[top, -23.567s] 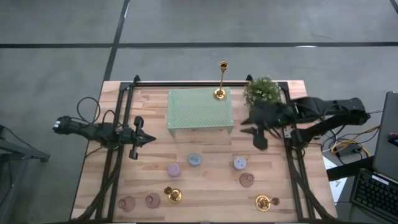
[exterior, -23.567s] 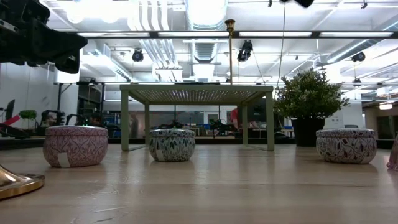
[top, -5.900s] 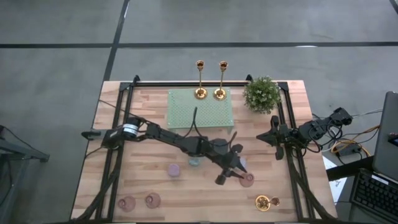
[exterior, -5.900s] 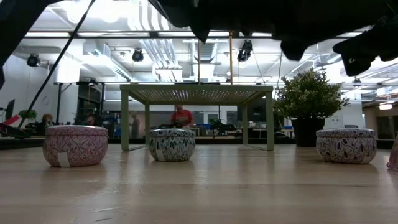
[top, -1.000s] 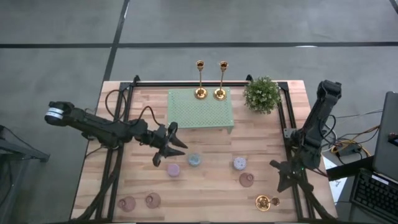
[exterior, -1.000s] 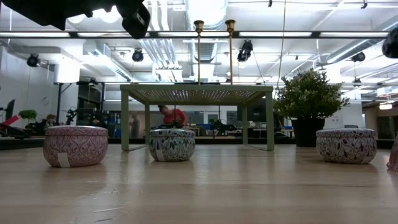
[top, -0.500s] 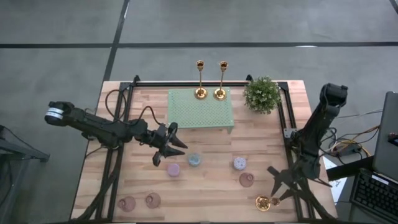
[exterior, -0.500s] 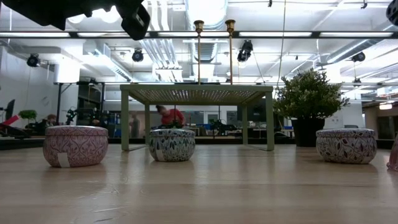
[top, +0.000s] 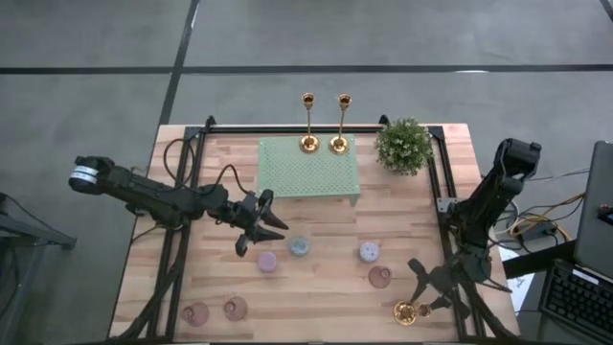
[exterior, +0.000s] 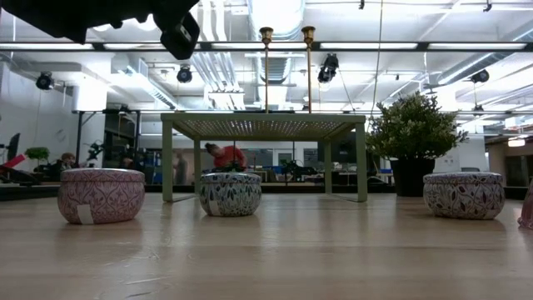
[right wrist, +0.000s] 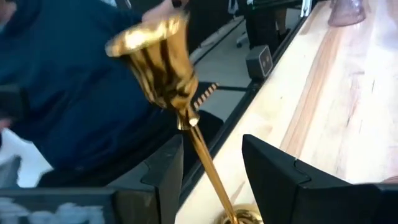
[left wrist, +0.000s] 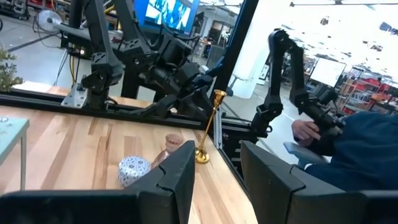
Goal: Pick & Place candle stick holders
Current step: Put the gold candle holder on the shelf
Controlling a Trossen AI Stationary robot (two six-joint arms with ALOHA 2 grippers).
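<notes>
Right gripper [right wrist: 208, 168] straddles the gold candlestick [right wrist: 171, 81] stem, jaws parted, not yet gripping; it should centre the stem before closing and lifting vertically.

Count: three gold candlesticks — two [top: 308, 123] [top: 343, 122] upright on the green stand [top: 308, 172], one [top: 410, 310] near the table's front edge. Six small round holders [top: 300, 246]. One potted plant [top: 402, 146].

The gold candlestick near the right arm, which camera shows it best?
The right wrist view: the gold candlestick fills the picture, its stem rising between that claw's open fingers. The left wrist view shows it whole but far off. The high view shows it from above. The low view misses it.
</notes>
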